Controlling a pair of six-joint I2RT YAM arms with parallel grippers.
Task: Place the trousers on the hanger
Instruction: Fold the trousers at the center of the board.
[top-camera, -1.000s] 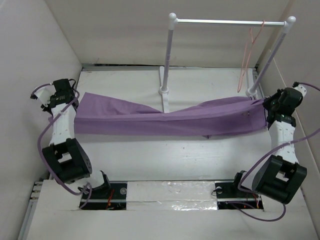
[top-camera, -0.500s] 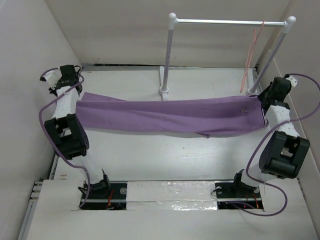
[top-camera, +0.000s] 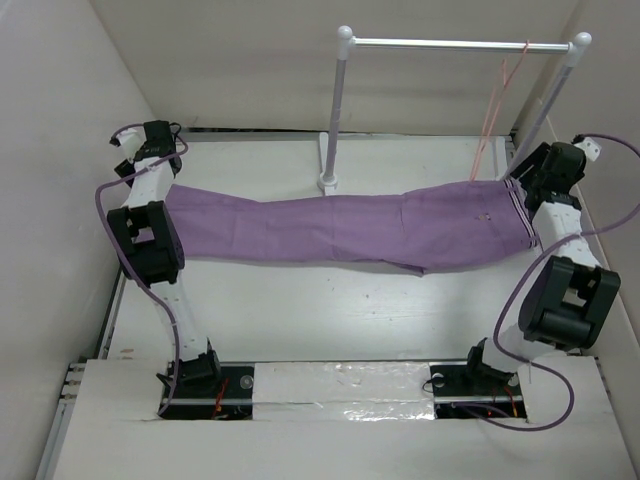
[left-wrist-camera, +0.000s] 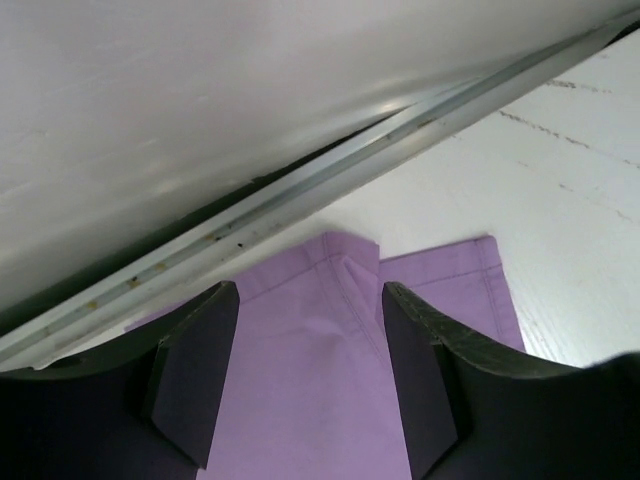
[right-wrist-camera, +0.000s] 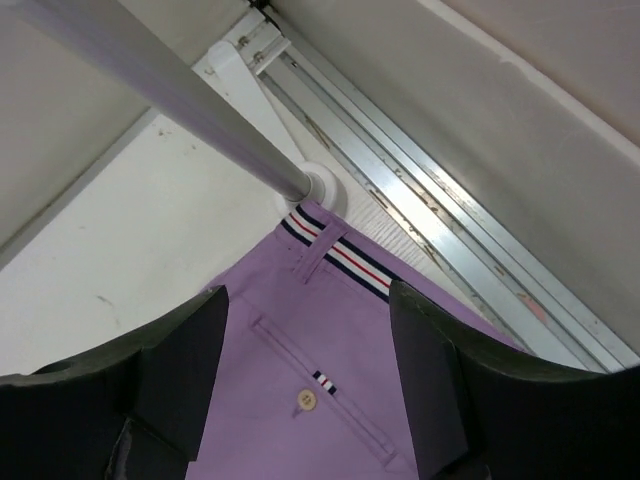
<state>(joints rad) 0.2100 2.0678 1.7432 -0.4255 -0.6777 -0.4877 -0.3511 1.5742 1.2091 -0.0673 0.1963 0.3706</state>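
White walls close in a white counter, with a metal track running where wall and surface meet. The trousers lie stretched across the counter from left to right, fairly flat, just in front of the left post of a white rail stand. Their striped waistband is at the right end, touching or just short of the round foot of the stand's right post, and the leg hems are at the left end near the track.

The hanger hangs by its hook from the silver bar close to the right post – above the waistband end and well clear of the cloth.

The left gripper is set over the leg end with its fingers spread wide, purple cloth showing in the gap. The right gripper is likewise wide apart over the seat of the trousers – a pocket button shows between its fingers. Neither one is pinching the cloth
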